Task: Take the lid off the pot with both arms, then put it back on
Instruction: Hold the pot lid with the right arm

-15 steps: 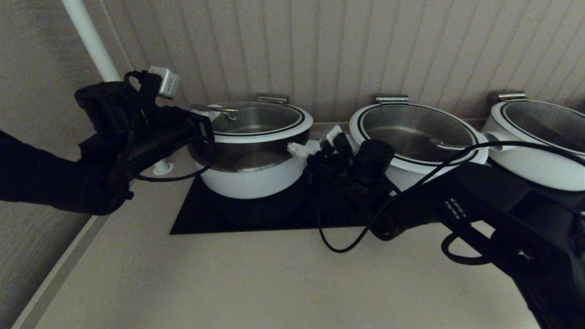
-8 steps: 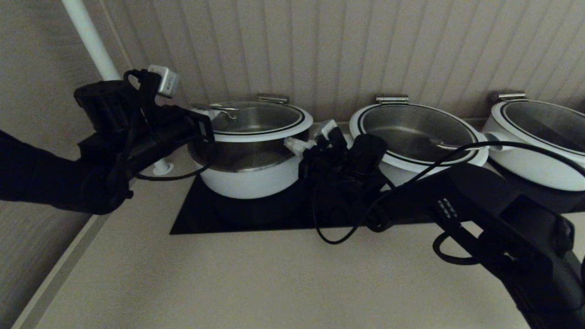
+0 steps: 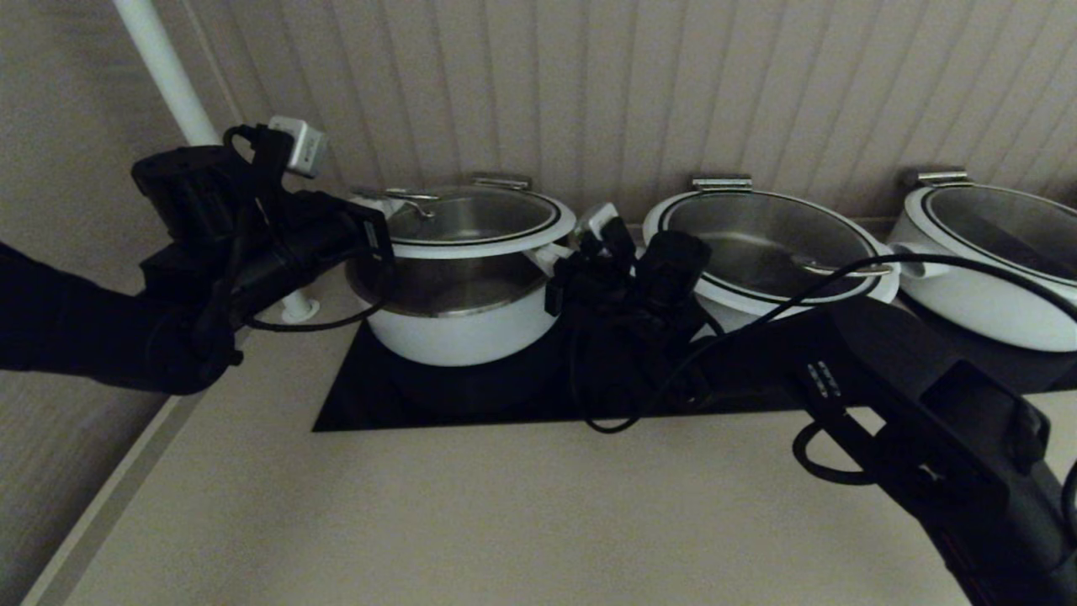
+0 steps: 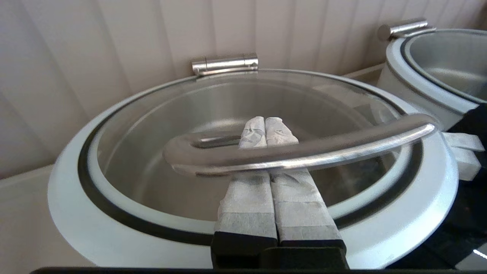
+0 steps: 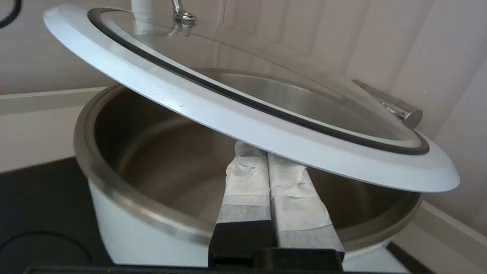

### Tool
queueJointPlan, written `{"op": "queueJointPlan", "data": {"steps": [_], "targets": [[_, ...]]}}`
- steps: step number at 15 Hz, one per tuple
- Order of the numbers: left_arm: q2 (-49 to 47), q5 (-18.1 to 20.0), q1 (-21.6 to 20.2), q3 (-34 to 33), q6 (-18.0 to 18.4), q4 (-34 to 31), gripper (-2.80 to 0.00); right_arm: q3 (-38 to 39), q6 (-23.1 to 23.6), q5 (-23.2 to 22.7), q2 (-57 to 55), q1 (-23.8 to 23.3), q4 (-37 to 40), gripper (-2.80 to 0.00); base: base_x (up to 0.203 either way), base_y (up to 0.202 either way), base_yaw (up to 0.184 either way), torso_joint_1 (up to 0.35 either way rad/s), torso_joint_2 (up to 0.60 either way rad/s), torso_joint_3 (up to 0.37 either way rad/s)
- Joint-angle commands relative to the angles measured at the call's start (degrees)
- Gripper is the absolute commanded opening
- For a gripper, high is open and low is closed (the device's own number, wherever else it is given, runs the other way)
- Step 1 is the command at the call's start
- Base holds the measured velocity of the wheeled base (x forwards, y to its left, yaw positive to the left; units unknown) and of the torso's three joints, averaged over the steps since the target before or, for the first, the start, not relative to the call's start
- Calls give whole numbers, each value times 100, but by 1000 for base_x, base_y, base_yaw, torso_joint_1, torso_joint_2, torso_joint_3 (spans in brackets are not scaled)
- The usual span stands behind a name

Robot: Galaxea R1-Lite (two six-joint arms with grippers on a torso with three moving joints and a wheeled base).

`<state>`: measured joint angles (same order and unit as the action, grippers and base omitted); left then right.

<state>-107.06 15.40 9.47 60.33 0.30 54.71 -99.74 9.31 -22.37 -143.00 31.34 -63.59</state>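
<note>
Still down at the pot's back edge, the lid (image 3: 475, 223) is raised at the front on two closed grippers.

Head view: left gripper (image 3: 379, 220) at the lid's left edge, right gripper (image 3: 562, 252) under its right rim, now higher than a second ago. Left wrist view: fingers (image 4: 266, 131) pressed together, slid beneath the loop handle (image 4: 300, 150), gripping nothing. Right wrist view: the clenched right gripper (image 5: 254, 154) props the tilted lid's rim (image 5: 236, 121) from below, over the pot's steel bowl (image 5: 159, 160).

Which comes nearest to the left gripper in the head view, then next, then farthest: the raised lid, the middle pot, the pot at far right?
1. The lid, right at the left gripper.
2. The middle pot, across the right gripper.
3. The far-right pot, at the picture's edge.
</note>
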Motion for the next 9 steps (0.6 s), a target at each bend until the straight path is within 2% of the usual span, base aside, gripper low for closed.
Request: {"op": "queueJointPlan", "data": {"steps": [1, 9], "targets": [[53, 7, 2, -30, -4, 22, -280, -134, 9, -5, -17, 3, -16, -280, 0, 0, 0, 0, 0, 0], [308, 7, 0, -470, 5, 13, -280, -239, 18, -4, -44, -5, 21, -280, 0, 0, 0, 0, 0, 0]]}}
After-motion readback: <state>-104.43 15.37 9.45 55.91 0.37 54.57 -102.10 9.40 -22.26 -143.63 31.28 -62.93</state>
